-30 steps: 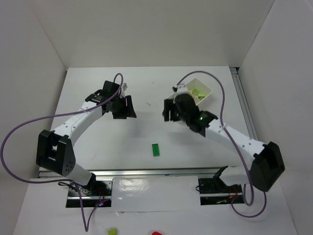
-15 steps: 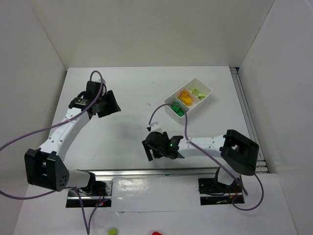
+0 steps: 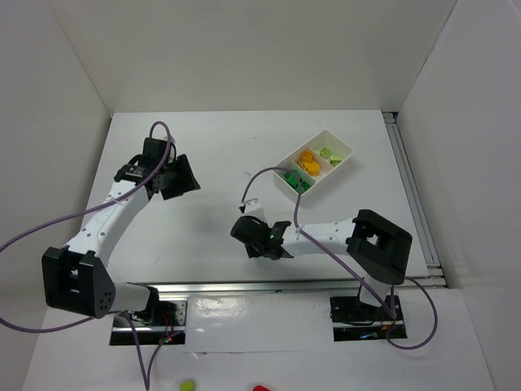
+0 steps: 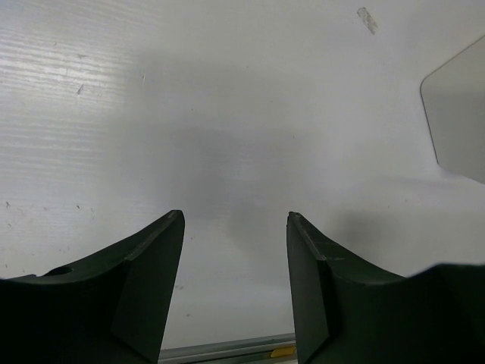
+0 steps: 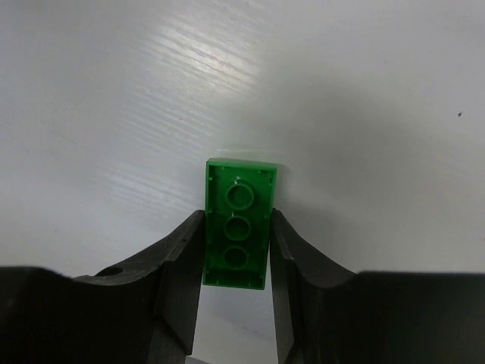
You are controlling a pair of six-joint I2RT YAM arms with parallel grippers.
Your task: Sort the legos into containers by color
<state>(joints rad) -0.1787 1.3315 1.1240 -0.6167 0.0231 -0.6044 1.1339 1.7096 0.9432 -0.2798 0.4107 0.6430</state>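
Near the tabletop's near edge, the right end effector (image 5: 236, 227) clamps the green lego (image 5: 241, 189) by its long sides. The tray (image 3: 351, 151) lies beyond, toward the far-right corner. The left end effector (image 4: 235, 227), spread empty, is farther from it.

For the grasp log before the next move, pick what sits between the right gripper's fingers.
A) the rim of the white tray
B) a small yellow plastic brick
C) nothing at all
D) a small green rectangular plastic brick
D: in the right wrist view the small green rectangular plastic brick sits between the fingers of the right gripper, touching both, its hollow underside facing the camera.
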